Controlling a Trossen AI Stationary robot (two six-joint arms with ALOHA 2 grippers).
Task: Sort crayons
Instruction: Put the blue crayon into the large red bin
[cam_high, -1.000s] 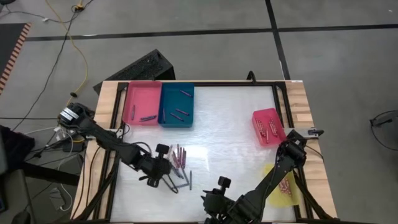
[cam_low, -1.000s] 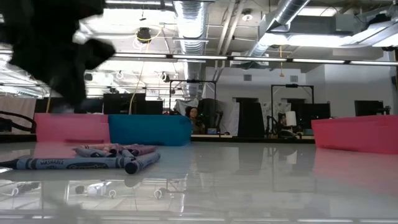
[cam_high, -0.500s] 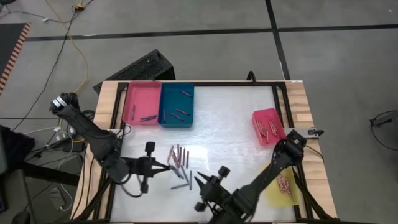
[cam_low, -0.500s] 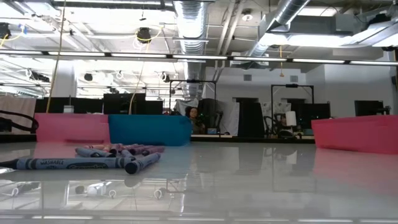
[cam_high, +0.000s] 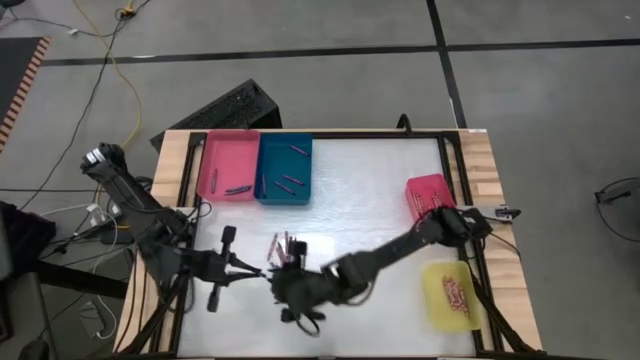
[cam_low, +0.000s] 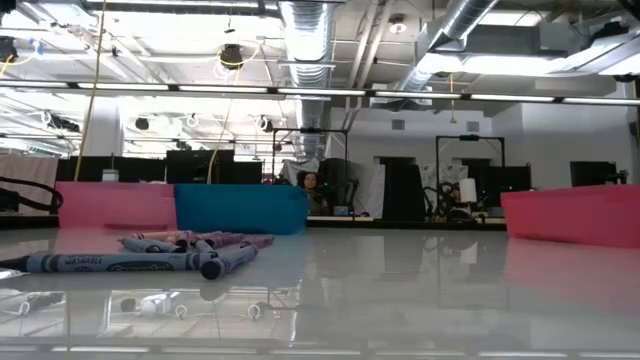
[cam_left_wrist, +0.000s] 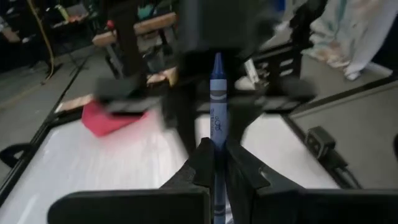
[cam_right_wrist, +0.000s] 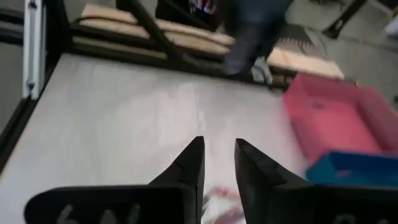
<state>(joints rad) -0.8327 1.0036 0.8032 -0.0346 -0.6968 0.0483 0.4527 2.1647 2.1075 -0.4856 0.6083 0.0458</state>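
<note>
A: State the left gripper (cam_high: 262, 270) condition.

B: It sits at the near left part of the table (cam_high: 380, 190), pointing toward the centre. In the left wrist view its fingers (cam_left_wrist: 202, 163) are clamped on a blue crayon (cam_left_wrist: 217, 106), which stands out forward between them.

A: State the right gripper (cam_right_wrist: 219, 163) condition.

B: The right arm reaches across from the right side; the gripper is over the near centre of the table, just beside the loose pile. In the right wrist view its fingers stand apart with a narrow gap, and nothing is between them.

A: Location of the remaining crayons?

B: A loose pile of crayons (cam_low: 150, 255) lies on the table surface near the front, left of centre. In the low view, blue ones lie nearest the camera with pinkish ones behind. Several more lie in the pink tray (cam_high: 228, 150) and the blue tray (cam_high: 285, 152), which touch side by side at the far left edge. Others lie in the red tray (cam_high: 425, 186) at the right edge and in the yellow tray (cam_high: 455, 296) near the front right corner.
</note>
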